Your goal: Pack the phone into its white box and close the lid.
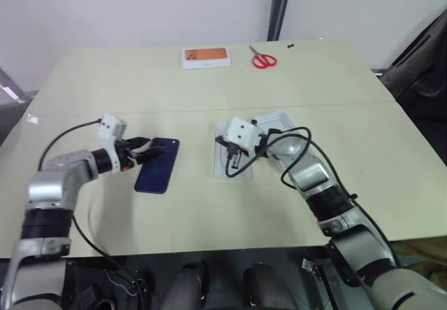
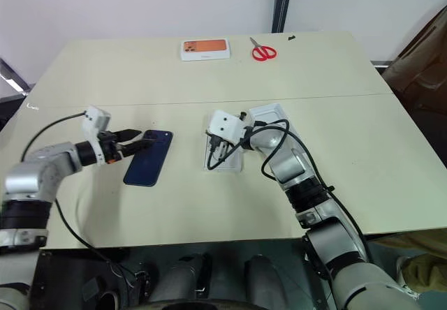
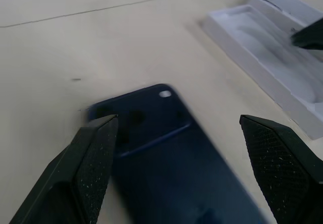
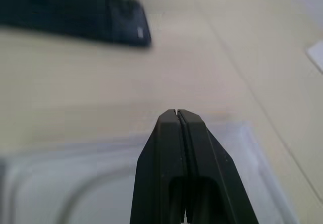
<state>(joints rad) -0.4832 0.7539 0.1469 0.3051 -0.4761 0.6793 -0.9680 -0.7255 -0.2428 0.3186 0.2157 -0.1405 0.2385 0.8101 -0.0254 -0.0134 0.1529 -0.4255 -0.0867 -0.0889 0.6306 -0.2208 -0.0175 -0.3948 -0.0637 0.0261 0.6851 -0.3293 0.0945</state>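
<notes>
A dark blue phone [image 1: 157, 165] lies flat on the pale bench [image 1: 209, 212], back up, its camera corner facing away from the robot. The left end effector [image 1: 144, 149] hangs just over the phone's far-left corner, fingers spread wide and grasping nothing. The risk, as I judge it, is a slim phone lying flush on the bench: fingers closing from this low slant could skate over it or shove it sideways rather than catch its edges. The right end effector [image 1: 235, 162] is clenched empty, its tips over a white tray [image 1: 222, 162] lying right of the phone (whether this is the box or an insert I cannot tell). Phone and tray are apart.
</notes>
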